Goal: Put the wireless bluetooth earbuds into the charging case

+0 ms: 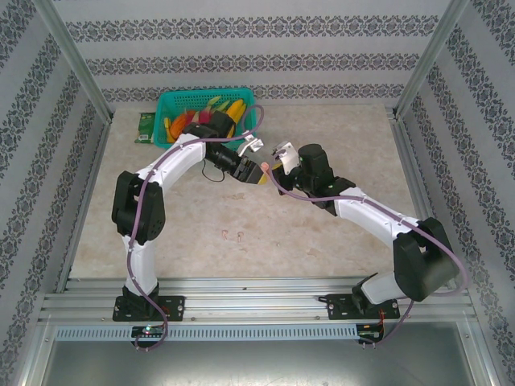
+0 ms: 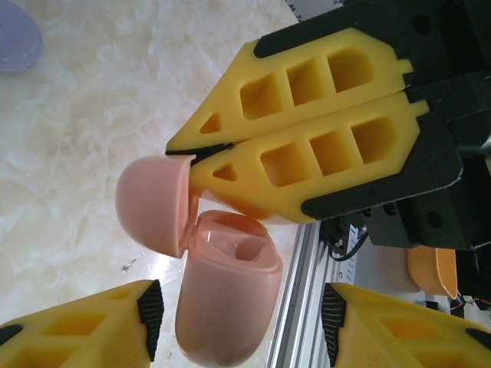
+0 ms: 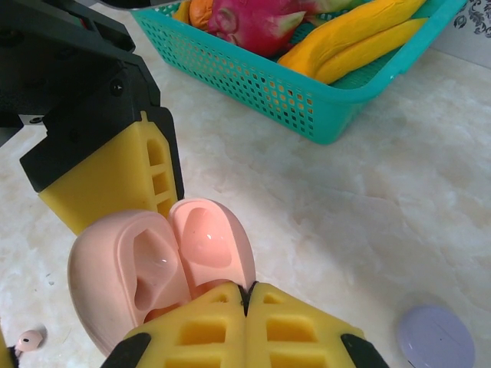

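Pink charging case point(image 2: 230, 284), lid open, aloft | right gripper point(image 2: 182, 152) jaws clenched on its lid rim | left gripper point(image 2: 242, 310) jaws released, straddling its body | earbuds point(image 1: 226, 234) on desk point(image 1: 346, 137), close together toward the bases, left arm likely nearer

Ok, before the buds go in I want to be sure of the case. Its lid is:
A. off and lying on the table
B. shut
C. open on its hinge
C: the lid stands tipped back from the case, joined to it at one edge, and the sockets inside show.
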Tool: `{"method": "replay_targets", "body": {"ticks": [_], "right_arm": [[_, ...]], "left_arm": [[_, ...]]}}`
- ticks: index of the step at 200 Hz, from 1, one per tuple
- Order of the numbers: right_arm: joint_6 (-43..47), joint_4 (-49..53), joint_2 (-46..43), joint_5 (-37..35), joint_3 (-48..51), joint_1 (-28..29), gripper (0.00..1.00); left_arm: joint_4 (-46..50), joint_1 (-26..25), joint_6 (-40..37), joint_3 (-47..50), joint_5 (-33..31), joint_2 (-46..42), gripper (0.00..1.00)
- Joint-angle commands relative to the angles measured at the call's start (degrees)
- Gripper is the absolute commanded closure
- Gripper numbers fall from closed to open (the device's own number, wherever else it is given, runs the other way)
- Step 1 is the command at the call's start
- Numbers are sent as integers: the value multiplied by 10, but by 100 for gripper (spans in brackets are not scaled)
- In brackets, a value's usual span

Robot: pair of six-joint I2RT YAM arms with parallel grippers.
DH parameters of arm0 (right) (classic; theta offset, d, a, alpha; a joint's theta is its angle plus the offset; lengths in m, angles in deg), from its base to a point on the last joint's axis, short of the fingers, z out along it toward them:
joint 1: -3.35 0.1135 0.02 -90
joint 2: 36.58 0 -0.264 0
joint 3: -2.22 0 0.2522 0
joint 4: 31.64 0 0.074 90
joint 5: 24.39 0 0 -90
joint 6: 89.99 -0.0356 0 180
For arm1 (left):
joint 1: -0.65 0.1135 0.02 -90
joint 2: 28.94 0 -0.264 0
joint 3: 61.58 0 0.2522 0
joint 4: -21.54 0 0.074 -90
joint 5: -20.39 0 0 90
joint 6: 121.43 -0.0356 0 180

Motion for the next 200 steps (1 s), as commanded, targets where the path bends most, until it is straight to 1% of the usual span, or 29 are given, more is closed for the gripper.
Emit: {"method": "replay_targets", "body": {"ticks": [1,55,93,113,156,200], "right_arm": [[10,-14,5,2,-19,8,100],[9,-14,0,3,-13,9,100],[9,-12,0,4,-12,9,100],[9,-12,-1,2,-12,9,100],[9,-10,0,1,-12,9,100],[8,-8,-3,-2,-12,9,100]], "left_arm": [[8,4,-14,-19,20,14,43],[-2,5,-8,-25,21,16,52],[-9,5,-1,-29,20,19,53],[-8,5,-1,-31,20,21,54],[-10,5,-2,-28,19,22,62],[-22,8,5,-24,19,21,71]]}}
